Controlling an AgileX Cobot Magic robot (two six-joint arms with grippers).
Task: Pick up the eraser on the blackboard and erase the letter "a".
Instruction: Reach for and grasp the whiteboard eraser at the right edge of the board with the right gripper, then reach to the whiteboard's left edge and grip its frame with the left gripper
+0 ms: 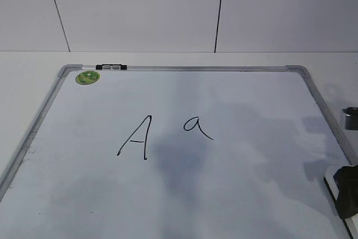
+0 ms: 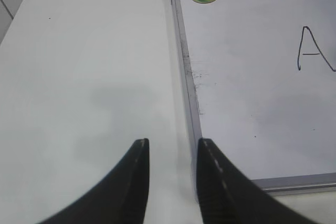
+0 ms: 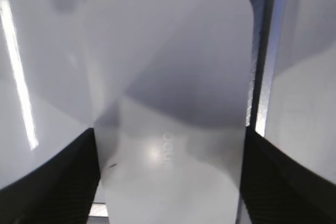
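The blackboard (image 1: 184, 69), a white board in a silver frame, lies flat on the table. The small letter "a" (image 1: 197, 126) is written near its middle, right of a tall capital "A" (image 1: 136, 137). The white eraser (image 3: 168, 77) lies at the board's right edge, by the frame; in the exterior view only a strip of the eraser (image 1: 331, 191) shows. My right gripper (image 3: 170, 140) straddles it, wide open, one finger close against each long side. My left gripper (image 2: 172, 142) is open and empty over the table by the board's left frame (image 2: 189, 77).
A round green sticker (image 1: 88, 76) and a small black-and-white clip (image 1: 111, 67) sit at the board's far left corner. A grey metallic part (image 1: 351, 117) shows at the right edge. White table surrounds the board; a wall stands behind.
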